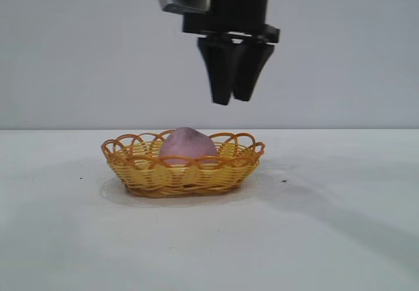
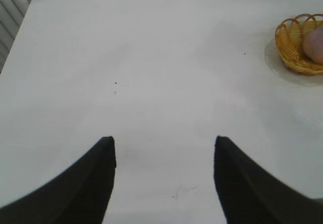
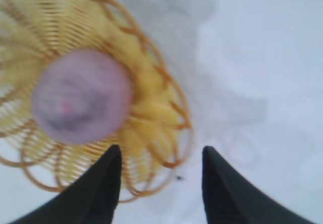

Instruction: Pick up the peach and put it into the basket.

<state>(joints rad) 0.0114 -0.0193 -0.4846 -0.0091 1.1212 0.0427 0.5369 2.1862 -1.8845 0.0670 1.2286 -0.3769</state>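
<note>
1. Bare desk (image 1: 209, 252) fills the foreground; a smooth top lets the light basket slide if bumped.
2. Left pincer (image 2: 164, 156): parked well apart from the basket, jaws spread, empty; little risk.
3. Basket (image 1: 183, 170): holds the peach (image 1: 188, 145), which stands above the rim and could roll out if the basket tips.
4. Right pincer (image 1: 232, 97): above the basket, jaws apart, empty; a low sideways retreat could clip the rim.
</note>
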